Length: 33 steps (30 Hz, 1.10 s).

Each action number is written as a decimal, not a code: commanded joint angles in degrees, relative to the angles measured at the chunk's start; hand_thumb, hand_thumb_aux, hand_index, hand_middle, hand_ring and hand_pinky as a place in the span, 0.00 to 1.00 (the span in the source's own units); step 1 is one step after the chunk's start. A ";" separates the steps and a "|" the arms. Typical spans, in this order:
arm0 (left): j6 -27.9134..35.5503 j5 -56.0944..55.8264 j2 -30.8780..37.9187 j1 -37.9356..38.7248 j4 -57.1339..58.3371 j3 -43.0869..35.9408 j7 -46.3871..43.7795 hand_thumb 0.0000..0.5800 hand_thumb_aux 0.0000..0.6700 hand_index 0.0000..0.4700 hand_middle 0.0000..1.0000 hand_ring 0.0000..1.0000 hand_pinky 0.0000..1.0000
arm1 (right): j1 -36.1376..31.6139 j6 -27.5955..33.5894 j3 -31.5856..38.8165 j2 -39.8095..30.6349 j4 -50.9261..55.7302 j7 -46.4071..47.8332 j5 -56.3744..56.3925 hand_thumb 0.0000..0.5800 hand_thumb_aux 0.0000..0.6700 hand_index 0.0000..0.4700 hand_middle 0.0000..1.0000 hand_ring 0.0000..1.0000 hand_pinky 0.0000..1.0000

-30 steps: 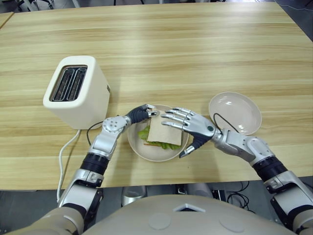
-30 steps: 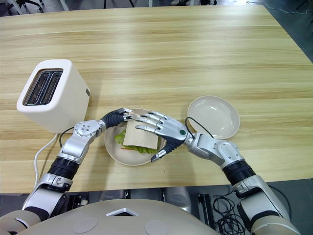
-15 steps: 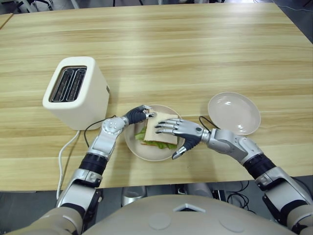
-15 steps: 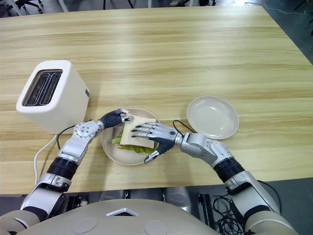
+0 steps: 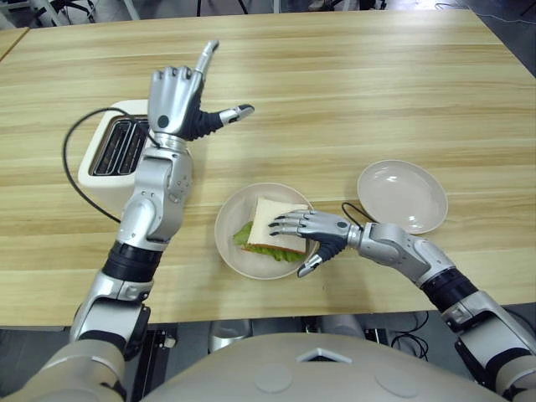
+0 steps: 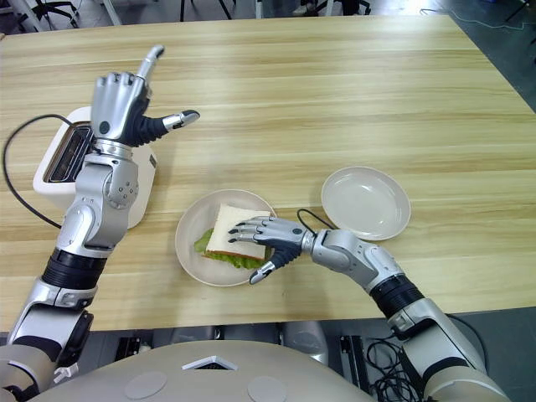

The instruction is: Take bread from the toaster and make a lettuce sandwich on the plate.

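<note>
Wooden table (image 5: pixel 360 84) carries a white toaster (image 5: pixel 113 149) at the left, and the left hand (image 5: pixel 173 100) hangs raised above it, holding nothing, thumb and 1 finger stretched out. Near the front edge a cream plate (image 5: pixel 237 205) holds the sandwich: a bread slice (image 5: pixel 270 213) on top, lettuce (image 5: pixel 244 237) showing at its left side. The right hand (image 5: pixel 322 233) lies on the bread, fingers spread flat. A 2nd plate (image 5: pixel 402 194) sits to the right, apart

Second dish (image 5: pixel 402 194) on wooden table (image 5: pixel 335 84)
</note>
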 commanded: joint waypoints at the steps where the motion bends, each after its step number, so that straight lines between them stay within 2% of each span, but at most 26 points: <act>1: -0.89 -0.42 -1.47 2.68 -2.11 -0.11 0.38 0.00 0.00 0.00 1.00 1.00 1.00 | 0.43 1.94 -2.75 -0.07 2.37 -4.52 -1.66 0.00 0.00 0.00 0.00 0.00 0.00; 5: -3.80 -5.15 -2.73 6.14 -4.58 1.59 -0.61 0.00 0.00 0.00 1.00 1.00 1.00 | -0.10 -1.28 -9.06 2.62 -1.76 -8.54 8.86 0.00 0.00 0.00 0.00 0.00 0.00; 7: -6.19 -10.74 -3.72 8.23 -7.24 2.83 -2.21 0.00 0.00 0.00 1.00 1.00 1.00 | 0.75 -2.44 -11.32 4.10 -4.92 -6.51 20.56 0.00 0.00 0.00 0.32 0.32 0.32; 8: -7.68 -14.12 -4.14 9.32 -8.82 3.33 -3.37 0.00 0.00 0.00 1.00 1.00 1.00 | 1.40 -2.21 -12.31 4.90 -7.04 -5.16 27.15 0.14 0.07 0.07 0.47 0.47 0.47; 9: -9.33 -19.50 -5.06 10.50 -10.42 3.87 -5.46 0.00 0.00 0.00 1.00 1.00 1.00 | 2.09 -1.72 -13.00 5.51 -9.18 -3.66 33.60 0.69 0.44 0.43 0.98 0.98 0.98; 10: -10.59 -24.99 -6.21 11.86 -12.24 4.64 -7.48 0.16 0.08 0.08 1.00 1.00 1.00 | 3.01 -0.34 -13.46 6.20 -11.59 -1.63 40.98 0.91 0.70 0.69 1.00 1.00 1.00; 11: -11.38 -28.30 -6.77 13.24 -14.15 5.61 -8.66 0.82 0.58 0.57 1.00 1.00 1.00 | 3.97 1.26 -14.10 6.88 -13.63 0.09 47.41 1.00 1.00 0.98 1.00 1.00 1.00; 12: -11.76 -31.70 -7.00 14.76 -15.90 6.53 -10.44 1.00 1.00 0.98 1.00 1.00 1.00 | 4.87 2.73 -14.66 7.26 -15.30 1.78 52.16 1.00 1.00 0.98 1.00 1.00 1.00; 16: -12.22 -48.25 -6.45 23.37 -23.29 10.39 -19.65 1.00 1.00 0.98 1.00 1.00 1.00 | 10.06 6.84 -16.92 6.47 -19.82 7.47 59.92 1.00 1.00 0.98 1.00 1.00 1.00; 21: -14.86 -64.68 0.23 40.95 -31.66 11.34 -33.97 1.00 1.00 0.98 1.00 1.00 1.00 | 20.53 7.87 -17.23 1.35 -24.60 14.52 56.48 1.00 1.00 0.98 1.00 1.00 1.00; 24: -16.04 -64.90 4.23 50.88 -32.01 7.82 -40.09 1.00 1.00 0.98 1.00 1.00 1.00 | 27.56 6.70 -18.06 -1.07 -26.36 16.42 52.60 1.00 1.00 0.98 1.00 1.00 1.00; 27: -17.83 -58.59 7.13 56.96 -27.46 3.08 -42.90 1.00 1.00 0.98 1.00 1.00 1.00 | 32.64 3.65 -17.62 -2.19 -24.91 17.40 45.49 1.00 1.00 0.98 1.00 1.00 1.00; 30: -19.50 -54.79 8.99 61.58 -23.31 -2.42 -45.46 1.00 1.00 0.98 1.00 1.00 1.00 | 34.24 1.83 -15.12 -4.39 -21.57 19.63 35.78 1.00 1.00 0.98 1.00 1.00 1.00; 33: -19.39 -53.08 10.18 62.65 -18.55 -7.01 -48.23 1.00 1.00 0.98 1.00 1.00 1.00 | 34.25 0.78 -13.11 -6.56 -18.43 20.99 28.25 1.00 1.00 0.98 1.00 1.00 1.00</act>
